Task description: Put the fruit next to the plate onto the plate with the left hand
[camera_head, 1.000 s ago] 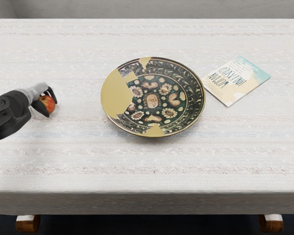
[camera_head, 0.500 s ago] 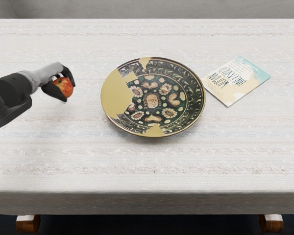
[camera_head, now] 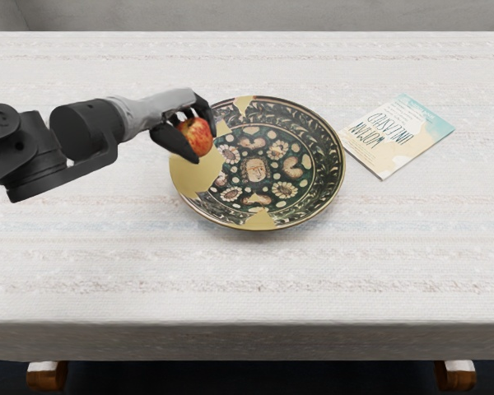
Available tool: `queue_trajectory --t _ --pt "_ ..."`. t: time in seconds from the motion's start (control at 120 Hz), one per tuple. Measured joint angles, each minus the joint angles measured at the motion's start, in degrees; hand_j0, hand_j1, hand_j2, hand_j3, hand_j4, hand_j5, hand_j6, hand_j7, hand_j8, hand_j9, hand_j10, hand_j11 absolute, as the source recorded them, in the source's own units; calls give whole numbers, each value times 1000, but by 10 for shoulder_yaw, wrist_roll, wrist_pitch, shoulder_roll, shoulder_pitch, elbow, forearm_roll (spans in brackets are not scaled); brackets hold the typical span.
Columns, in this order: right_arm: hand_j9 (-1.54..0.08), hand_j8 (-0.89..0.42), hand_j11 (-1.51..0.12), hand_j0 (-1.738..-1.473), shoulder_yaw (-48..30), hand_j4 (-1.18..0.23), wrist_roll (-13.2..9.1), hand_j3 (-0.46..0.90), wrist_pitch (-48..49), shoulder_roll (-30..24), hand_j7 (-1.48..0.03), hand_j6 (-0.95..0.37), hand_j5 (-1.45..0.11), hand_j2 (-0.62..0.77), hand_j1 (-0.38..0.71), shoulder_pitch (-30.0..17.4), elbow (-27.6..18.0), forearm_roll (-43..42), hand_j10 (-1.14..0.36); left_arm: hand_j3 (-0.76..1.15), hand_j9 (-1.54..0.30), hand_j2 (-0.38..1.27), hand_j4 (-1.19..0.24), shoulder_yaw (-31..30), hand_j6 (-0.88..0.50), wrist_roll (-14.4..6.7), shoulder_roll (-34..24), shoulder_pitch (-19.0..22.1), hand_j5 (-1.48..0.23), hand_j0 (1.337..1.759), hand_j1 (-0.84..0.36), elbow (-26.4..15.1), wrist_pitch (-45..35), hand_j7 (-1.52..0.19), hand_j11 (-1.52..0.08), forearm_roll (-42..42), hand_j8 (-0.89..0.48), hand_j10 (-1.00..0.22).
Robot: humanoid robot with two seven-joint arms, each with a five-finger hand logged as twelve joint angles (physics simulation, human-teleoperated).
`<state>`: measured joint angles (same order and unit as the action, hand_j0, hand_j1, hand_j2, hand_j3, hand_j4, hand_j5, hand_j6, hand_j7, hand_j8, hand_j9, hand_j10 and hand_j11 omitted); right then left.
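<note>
Left hand (camera_head: 184, 127), arm entering from the left, fingers curled around a red-yellow apple (camera_head: 197, 136), carried over the left rim of the patterned plate (camera_head: 313, 156) mid-bench (camera_head: 247, 271); booklet (camera_head: 397, 134) lies flat, right of the plate and apart from it.

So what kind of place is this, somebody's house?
Likely a home dining spot, though simulated: a long table with a pale woven cloth, a round flower-patterned ceramic plate, and a small paper booklet beside it. The left hand holds a red-yellow fruit.
</note>
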<state>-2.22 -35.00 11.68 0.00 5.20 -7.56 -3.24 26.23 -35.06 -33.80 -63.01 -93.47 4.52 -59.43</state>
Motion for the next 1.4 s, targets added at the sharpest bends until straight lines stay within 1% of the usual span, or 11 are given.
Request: queue_trajectory --t 0.133,0.267,0.608,0.75,0.8,0.9,1.008,1.083,1.208,1.342,1.4 --pt "0 0 0 -1658 0 0 0 0 0 0 0 0 0 0 -349 0 -1 0 0 0 -993 264 -601 -1 -284 0 46 -2 -1004 1644 -373 13 1 -997 -1000 -1 -277 -623" --pt "0 0 0 -1658 0 0 0 0 0 0 0 0 0 0 -349 0 -1 0 0 0 -1006 264 -602 -4 -284 0 97 -13 -1010 1643 -373 56 3 -1006 -1012 -2 -274 -624" --pt "0 0 0 -1658 0 0 0 0 0 0 0 0 0 0 -349 2 -1 0 0 0 -1017 263 -588 -9 -268 0 204 -32 -1026 1642 -372 255 10 -1024 -1030 -8 -261 -619" --pt "0 0 0 -1658 0 0 0 0 1 0 0 0 0 0 -349 3 -2 0 0 0 -1015 238 -586 -22 -263 0 236 -42 -1026 1642 -369 319 10 -1026 -1033 -8 -259 -614" --pt "0 0 0 -1658 0 0 0 0 1 0 0 0 0 0 -349 4 -2 0 0 0 -900 199 -544 -19 -283 0 242 -41 -907 1645 -304 332 7 -906 -915 -5 -283 -574" --pt "0 0 0 -1658 0 0 0 0 1 0 0 0 0 0 -349 4 -2 0 0 0 -623 134 -389 -6 -229 0 242 -41 -628 1650 -117 343 3 -627 -633 -1 -229 -407" --pt "0 0 0 -1658 0 0 0 0 1 0 0 0 0 0 -349 4 -2 0 0 0 -416 87 -267 1 -173 1 239 -42 -419 1653 30 343 2 -419 -422 4 -173 -278" --pt "0 0 0 -1658 0 0 0 0 1 0 0 0 0 0 -349 4 -2 0 0 0 -299 63 -194 6 -129 1 173 -47 -301 1655 119 306 3 -301 -303 63 -129 -201" --pt "0 0 0 -1658 -1 0 0 0 1 0 0 0 0 0 -349 4 -2 1 0 0 -176 36 -117 17 -82 1 -10 -24 -177 1656 211 200 75 -177 -178 275 -82 -121" --pt "0 0 0 -1658 -1 0 0 0 2 0 0 0 0 0 -349 3 -2 2 0 0 -105 22 -72 19 -55 1 -170 55 -105 1657 266 162 232 -105 -106 510 -55 -75" --pt "0 0 0 -1658 -1 0 0 0 2 0 0 0 0 0 -349 3 -2 2 0 0 -84 18 -59 19 -46 1 -227 64 -85 1657 282 153 263 -85 -85 607 -46 -60"
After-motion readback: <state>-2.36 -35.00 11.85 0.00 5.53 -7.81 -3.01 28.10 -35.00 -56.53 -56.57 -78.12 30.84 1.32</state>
